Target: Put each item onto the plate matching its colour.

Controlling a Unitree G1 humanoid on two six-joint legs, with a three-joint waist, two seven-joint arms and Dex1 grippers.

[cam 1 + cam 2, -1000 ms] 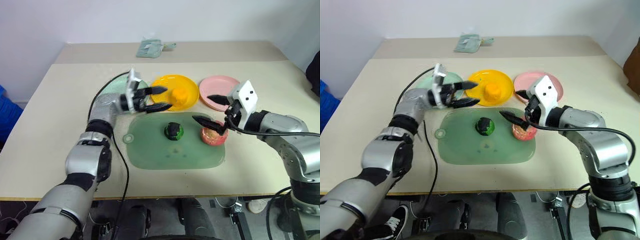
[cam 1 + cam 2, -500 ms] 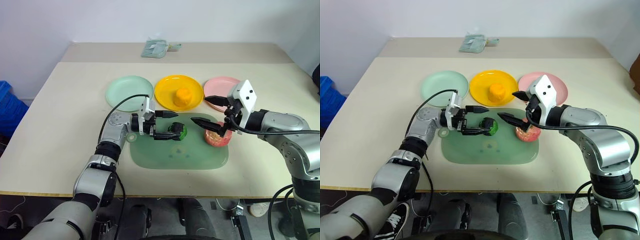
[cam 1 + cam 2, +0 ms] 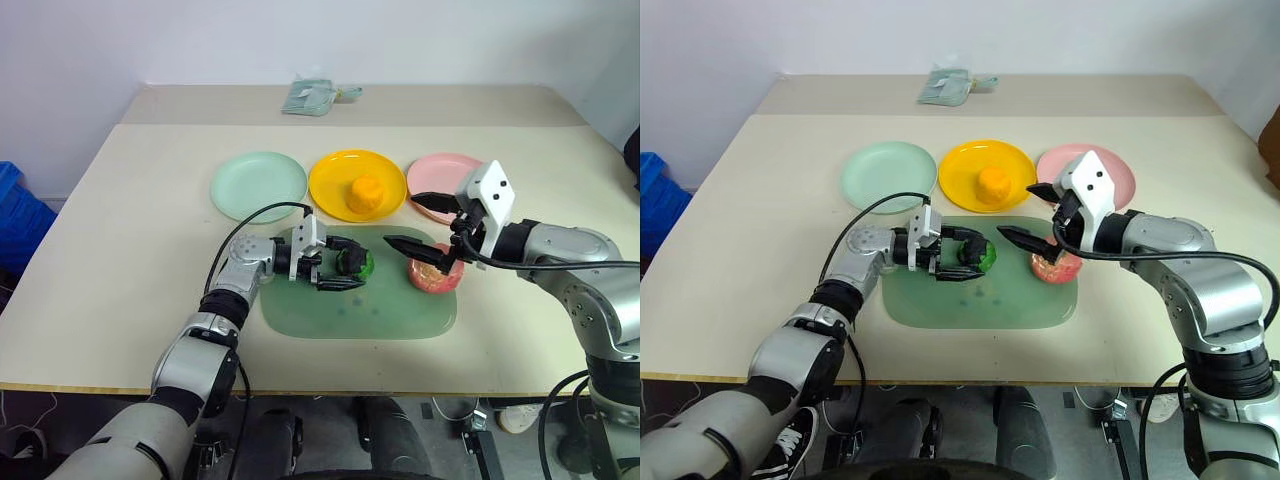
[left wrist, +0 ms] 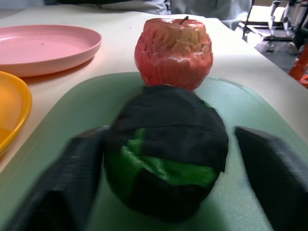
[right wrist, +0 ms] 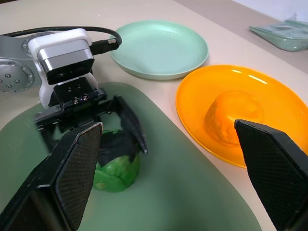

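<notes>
- The table is pale beige and carries everything; a second, similar surface adjoins its far edge.
- The mat, a green rounded rectangle, lies at the middle near part of the table, its ring tab at the left end.
- The left arm reaches in from the near left and lies low over the mat's left part, pointing right.
- The right arm comes in from the right, raised above the mat's right end.
- Three plates stand in a row just beyond the mat: the green plate on the left, the yellow plate in the middle, the pink plate on the right.
- The left gripper has its fingers on either side of the ball, wide open around it; whether they press on it cannot be told.
- The right gripper hovers with fingers wide apart, holding nothing, above the apple's left side.
- The apple, pinkish-red, sits at the mat's right end, near the pink plate.
- The orange item rests on the yellow plate.
- The ball, dark green, sits on the mat just left of its middle.
- A pale green bundle lies at the far edge, well apart from the rest.
</notes>
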